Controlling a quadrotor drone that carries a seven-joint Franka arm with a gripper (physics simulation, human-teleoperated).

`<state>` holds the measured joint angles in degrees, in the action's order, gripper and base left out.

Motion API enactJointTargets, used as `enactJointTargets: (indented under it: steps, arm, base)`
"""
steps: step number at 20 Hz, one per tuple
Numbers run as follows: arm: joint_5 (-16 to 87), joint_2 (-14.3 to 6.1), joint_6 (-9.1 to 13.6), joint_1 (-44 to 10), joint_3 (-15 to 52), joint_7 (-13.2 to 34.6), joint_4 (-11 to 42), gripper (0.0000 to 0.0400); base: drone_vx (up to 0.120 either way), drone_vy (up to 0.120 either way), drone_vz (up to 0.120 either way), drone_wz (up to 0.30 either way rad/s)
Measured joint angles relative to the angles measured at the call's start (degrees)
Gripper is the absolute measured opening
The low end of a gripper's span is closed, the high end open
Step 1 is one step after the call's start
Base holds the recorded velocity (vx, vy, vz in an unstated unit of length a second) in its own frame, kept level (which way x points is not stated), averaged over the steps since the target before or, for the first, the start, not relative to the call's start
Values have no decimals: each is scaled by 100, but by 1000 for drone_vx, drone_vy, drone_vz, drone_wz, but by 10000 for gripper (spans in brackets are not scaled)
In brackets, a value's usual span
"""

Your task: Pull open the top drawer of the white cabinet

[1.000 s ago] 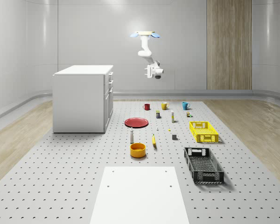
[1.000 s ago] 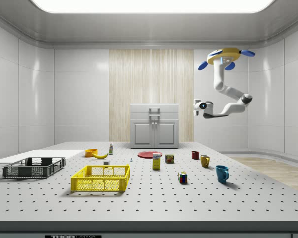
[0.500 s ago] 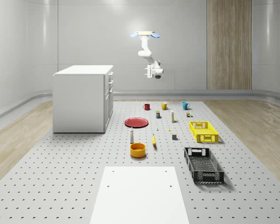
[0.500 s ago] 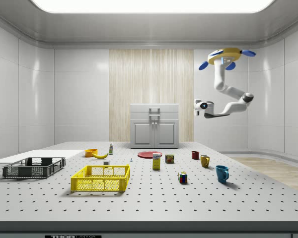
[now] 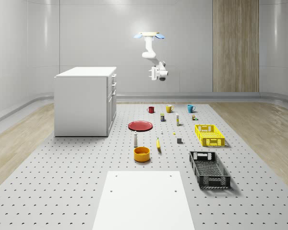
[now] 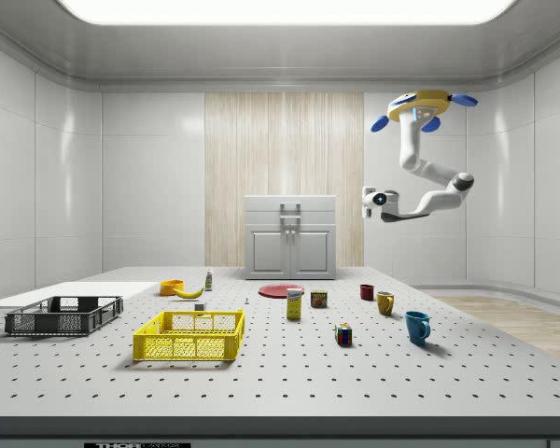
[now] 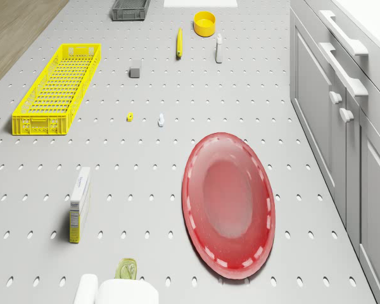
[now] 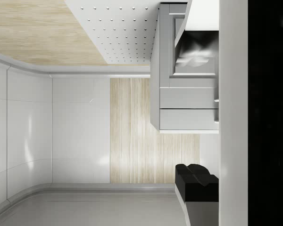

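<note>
- Two things matter for us now: our gripper (image 5: pixel 159 73) and the top drawer (image 6: pixel 290 207) of the white cabinet (image 5: pixel 84 100), and they are well apart.
- We hover high in the air as the drone (image 5: pixel 148 35), above the far end of the table (image 5: pixel 62 182), roughly over the red mug (image 5: pixel 150 109) and the yellow mug (image 5: pixel 169 109).
- Our arm hangs below the drone, bends, and ends with the gripper at about the height of the cabinet's top.
- The cabinet stands on the table at the whole-scene view's left, its drawer fronts facing that view's right, toward the red plate (image 5: pixel 140 125) and toward us.
- From the gripper, the top drawer lies off to the whole-scene view's left and a little lower; in the side view the gripper (image 6: pixel 371 203) sits to the right of the cabinet and points toward it.
- The drawer's handle (image 7: pixel 346 40) is a bar running level across the drawer front, so we judge the fingers must close across it, above and below.
- In the wrist view the dark fingertips (image 8: pixel 196 181) stand wide apart, one above and one below, so the gripper looks open and empty.
- We judge the approach is not yet finished; the drawer looks closed.
</note>
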<state>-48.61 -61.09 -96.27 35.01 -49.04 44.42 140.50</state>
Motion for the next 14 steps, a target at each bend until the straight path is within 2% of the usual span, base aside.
enactJointTargets:
  steps: [14]
  arm:
    - [169, -212, -185, 196, -63, 141, 27, 305]
  base:
    - [120, 0, 0, 0]
